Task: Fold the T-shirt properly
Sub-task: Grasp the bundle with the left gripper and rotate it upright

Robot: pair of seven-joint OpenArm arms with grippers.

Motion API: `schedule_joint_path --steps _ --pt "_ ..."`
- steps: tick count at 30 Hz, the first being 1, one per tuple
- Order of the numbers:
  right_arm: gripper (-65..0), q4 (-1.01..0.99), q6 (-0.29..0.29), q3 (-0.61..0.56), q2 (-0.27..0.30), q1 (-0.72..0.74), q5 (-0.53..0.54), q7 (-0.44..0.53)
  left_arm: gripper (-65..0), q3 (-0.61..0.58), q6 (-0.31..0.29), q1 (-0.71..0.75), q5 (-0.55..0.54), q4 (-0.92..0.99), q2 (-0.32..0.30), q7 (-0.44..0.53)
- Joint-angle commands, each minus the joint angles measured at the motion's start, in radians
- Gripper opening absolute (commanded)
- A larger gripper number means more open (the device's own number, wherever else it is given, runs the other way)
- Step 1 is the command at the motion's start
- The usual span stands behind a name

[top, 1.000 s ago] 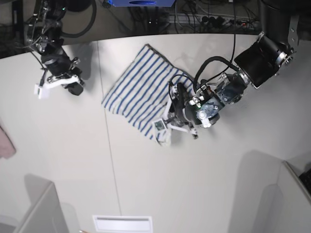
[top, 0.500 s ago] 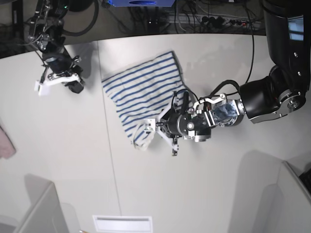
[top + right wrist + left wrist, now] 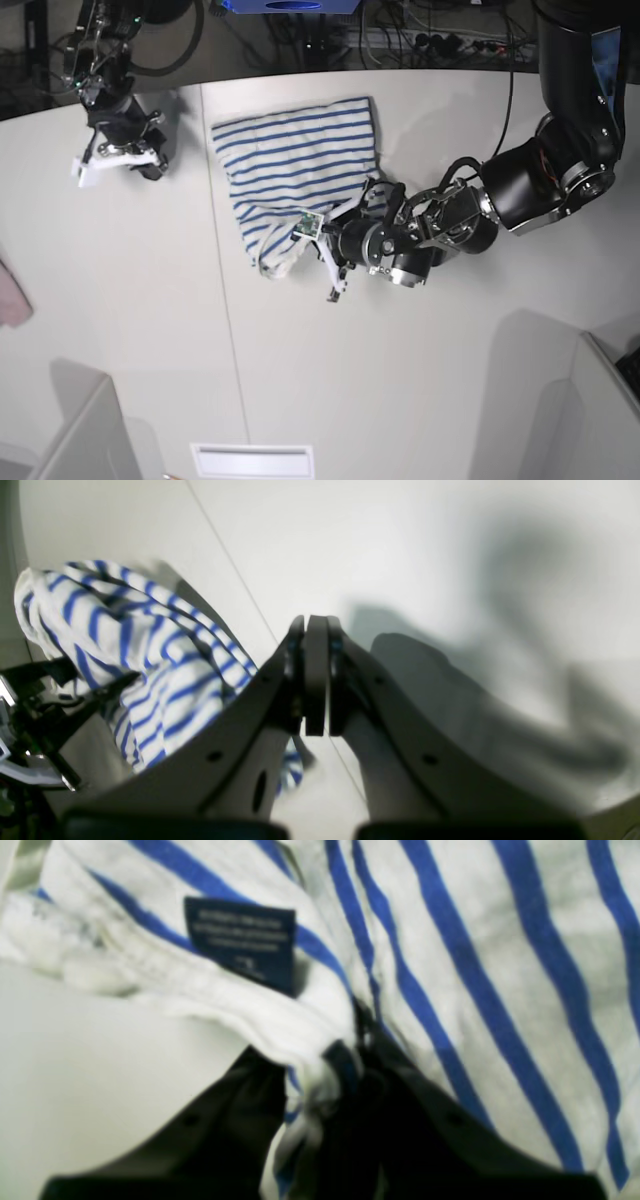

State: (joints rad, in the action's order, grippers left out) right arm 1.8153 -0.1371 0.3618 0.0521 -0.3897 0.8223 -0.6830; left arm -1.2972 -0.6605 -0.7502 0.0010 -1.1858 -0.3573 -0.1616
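Observation:
The T-shirt (image 3: 290, 160), white with thin blue stripes, lies folded into a rough rectangle at the back middle of the table. Its near corner is bunched and lifted. My left gripper (image 3: 316, 240) is shut on that bunched edge. In the left wrist view the fingers (image 3: 400, 1100) pinch the cloth (image 3: 500, 965) just below the dark tag (image 3: 241, 942). My right gripper (image 3: 118, 160) hovers over the table's far left, apart from the shirt. In its own view its jaws (image 3: 315, 680) are pressed together with nothing between them, and the T-shirt (image 3: 135, 640) shows to the left.
A pink cloth (image 3: 12, 292) peeks in at the table's left edge. Grey box corners stand at the front left (image 3: 85, 440) and front right (image 3: 600, 400). A white slotted plate (image 3: 252, 461) lies at the front edge. Cables and a power strip (image 3: 420, 40) run behind the table.
My left gripper has swung left and toward the shirt, dragging the held edge along. The shirt has turned from a slanted lie to nearly square with the table. The right gripper has drifted slightly back.

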Motion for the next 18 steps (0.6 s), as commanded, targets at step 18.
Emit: schedule_joint_path --steps 18 --pt "-65.0 0.016 0.011 -0.166 -0.019 -0.008 -0.126 -0.051 -65.0 0.129 -0.038 -0.027 -0.016 0.134 0.088 0.018"
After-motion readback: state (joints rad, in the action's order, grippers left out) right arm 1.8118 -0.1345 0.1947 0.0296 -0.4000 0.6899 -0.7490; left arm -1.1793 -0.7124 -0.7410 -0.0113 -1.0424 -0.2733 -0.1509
